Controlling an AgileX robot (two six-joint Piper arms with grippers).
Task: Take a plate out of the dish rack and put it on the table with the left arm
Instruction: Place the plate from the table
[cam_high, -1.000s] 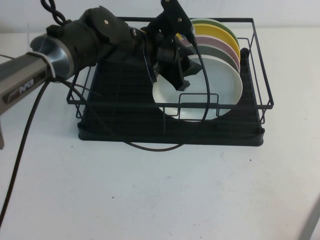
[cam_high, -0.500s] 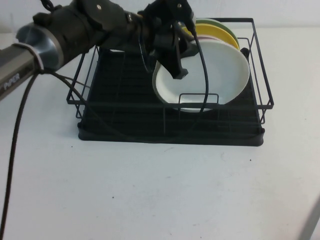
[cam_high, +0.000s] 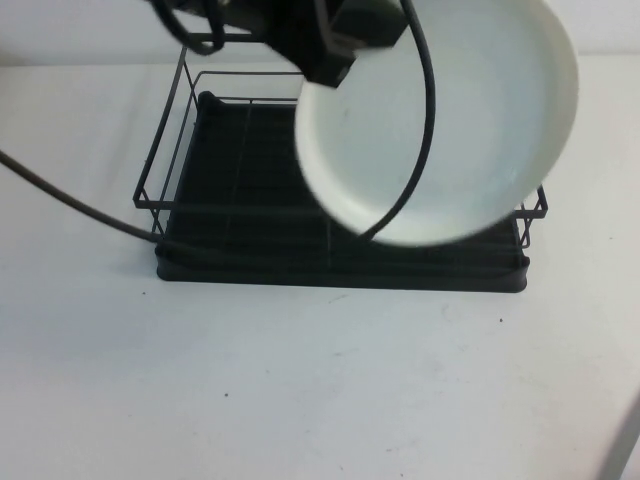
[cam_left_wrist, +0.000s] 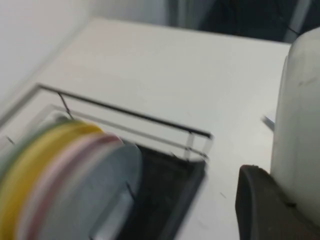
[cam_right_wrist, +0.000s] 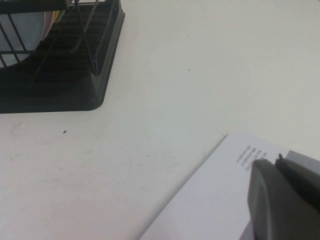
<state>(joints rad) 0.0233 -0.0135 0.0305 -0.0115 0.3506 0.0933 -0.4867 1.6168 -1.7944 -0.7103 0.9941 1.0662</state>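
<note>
My left gripper (cam_high: 336, 52) is shut on the rim of the white plate (cam_high: 445, 120) and holds it high above the black dish rack (cam_high: 240, 250), close to the high camera. The plate hides the rack's right half there. In the left wrist view the plate's edge (cam_left_wrist: 300, 120) stands beside one black finger (cam_left_wrist: 262, 207), with the rack (cam_left_wrist: 165, 195) and the white table (cam_left_wrist: 165, 70) far below. My right gripper (cam_right_wrist: 282, 172) is shut and empty, low over the table off the rack's right end.
Green, yellow, pink and grey-blue plates (cam_left_wrist: 65, 170) still stand in the rack. A white printed sheet (cam_right_wrist: 215, 200) lies under my right gripper. The rack's corner (cam_right_wrist: 95, 75) is a short way from it. Open table (cam_high: 300, 390) lies in front of the rack.
My left gripper has lifted the white plate up and out of the rack toward the camera. The arm has risen out of the top of the view.
</note>
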